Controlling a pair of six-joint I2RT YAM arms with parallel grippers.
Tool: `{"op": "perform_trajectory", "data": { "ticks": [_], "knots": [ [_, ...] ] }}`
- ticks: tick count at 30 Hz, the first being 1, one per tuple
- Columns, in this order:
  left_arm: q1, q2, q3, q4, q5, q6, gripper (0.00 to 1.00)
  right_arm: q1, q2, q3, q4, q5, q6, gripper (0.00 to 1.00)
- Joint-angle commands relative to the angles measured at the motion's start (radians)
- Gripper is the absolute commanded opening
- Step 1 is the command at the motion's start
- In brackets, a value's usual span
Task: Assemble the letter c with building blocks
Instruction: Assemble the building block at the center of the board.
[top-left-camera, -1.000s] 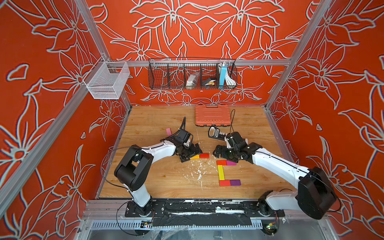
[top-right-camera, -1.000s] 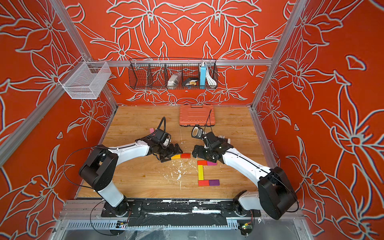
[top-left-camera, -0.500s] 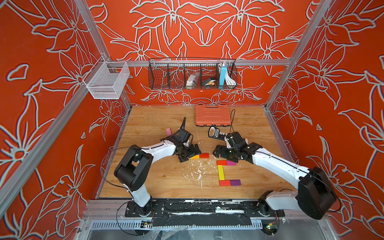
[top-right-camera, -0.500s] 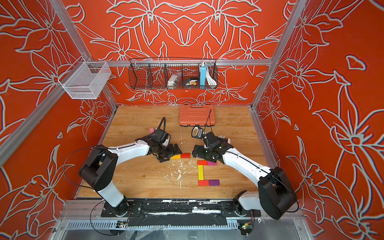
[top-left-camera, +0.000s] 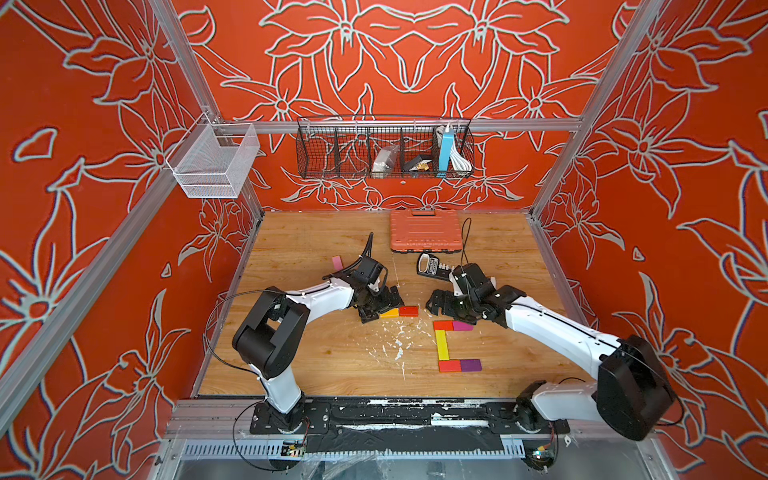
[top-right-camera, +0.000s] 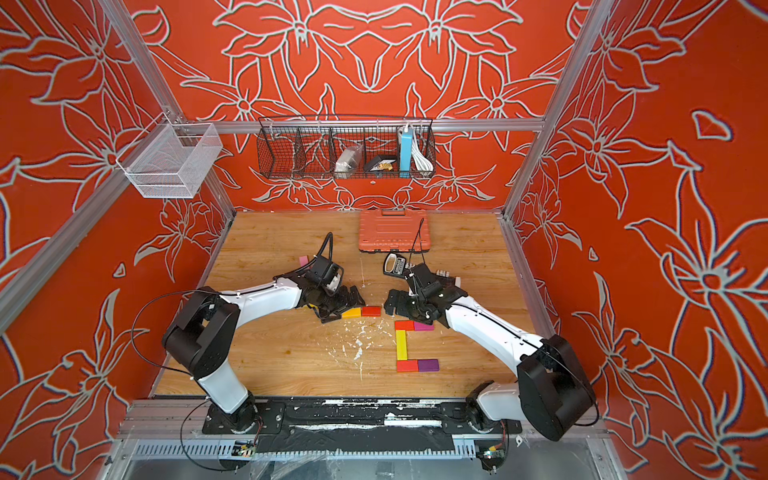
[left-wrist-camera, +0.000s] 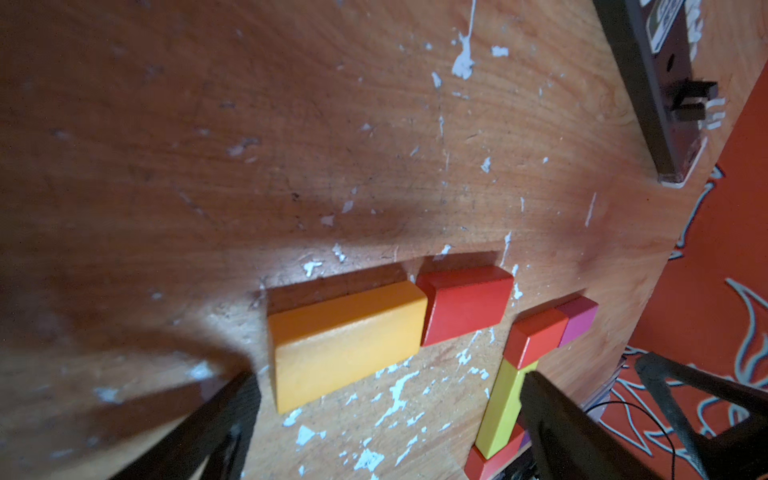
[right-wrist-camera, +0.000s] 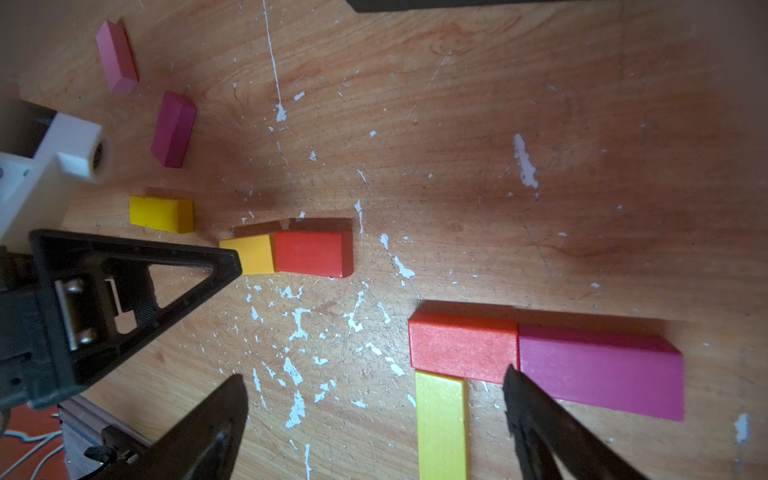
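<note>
- Nothing has visibly shifted over the last second: both arms and every block sit where they did.
- The left gripper hangs low over the wooden table with its jaws spread wide and nothing pinched.
- In the left wrist view the orange-yellow block lies flat just ahead of the gap between the fingers. In the right wrist view one left fingertip overlaps that block's end (touching or just above it, I cannot tell).
- The loose red block lies end to end with the orange-yellow block, and the two touch.
- The right gripper is also spread and holds nothing. One of its fingertips shows over the seam between the orange-red block and the magenta block.
- Those two blocks form the top arm of the C. The long yellow block runs down from the orange-red one as the spine.
- The bottom red block and the purple block make the lower arm, and the figure opens toward the right arm's side.
- Loose near the left arm lie a short yellow block, a dark magenta block and a pink block, none touching another.
- The orange case rests by the back wall, well apart from the blocks.
</note>
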Motion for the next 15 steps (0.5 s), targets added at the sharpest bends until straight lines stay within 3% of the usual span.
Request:
{"op": "perform_trajectory", "data": {
  "ticks": [1, 15],
  "knots": [
    [0.002, 0.018, 0.022, 0.005, 0.012, 0.015, 0.98, -0.004, -0.013, -0.01, 0.002, 0.003, 0.005, 0.98],
    [0.002, 0.037, 0.046, -0.003, 0.016, 0.024, 0.98, -0.004, -0.011, -0.01, 0.002, 0.001, 0.003, 0.98]
  ]
}}
